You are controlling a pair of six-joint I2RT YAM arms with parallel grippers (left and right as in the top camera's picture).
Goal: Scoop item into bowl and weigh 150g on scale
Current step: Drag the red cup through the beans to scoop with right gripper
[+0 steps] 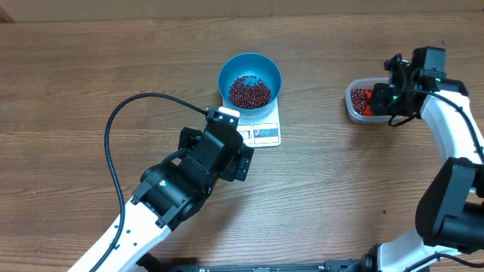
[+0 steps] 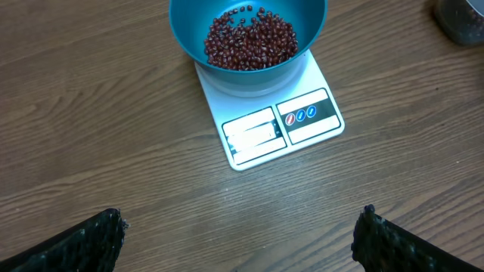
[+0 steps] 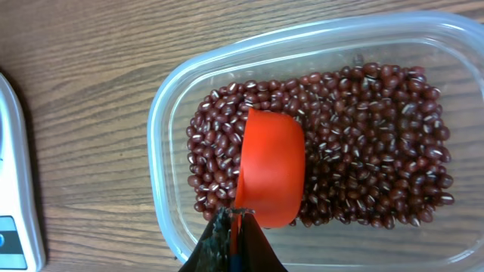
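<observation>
A round blue bowl [image 1: 249,78] [image 2: 248,38] stands on the small white scale [image 1: 262,133] [image 2: 280,125] and holds a heap of dark red-brown beans [image 1: 249,91] [image 2: 251,40]. More beans [image 3: 355,143] fill a clear plastic tub [image 1: 363,100] [image 3: 162,143] at the right. My right gripper [image 3: 240,213] [image 1: 384,97] is shut on the handle of an orange scoop [image 3: 272,166], whose cup lies turned over among the beans in the tub. My left gripper [image 2: 242,234] [image 1: 246,155] hangs open just in front of the scale, with nothing between its fingers.
Bare wooden tabletop [image 1: 91,83] surrounds everything. A black cable [image 1: 113,128] loops over the table left of the left arm. The scale's edge [image 3: 15,189] shows at the left of the right wrist view, close to the tub.
</observation>
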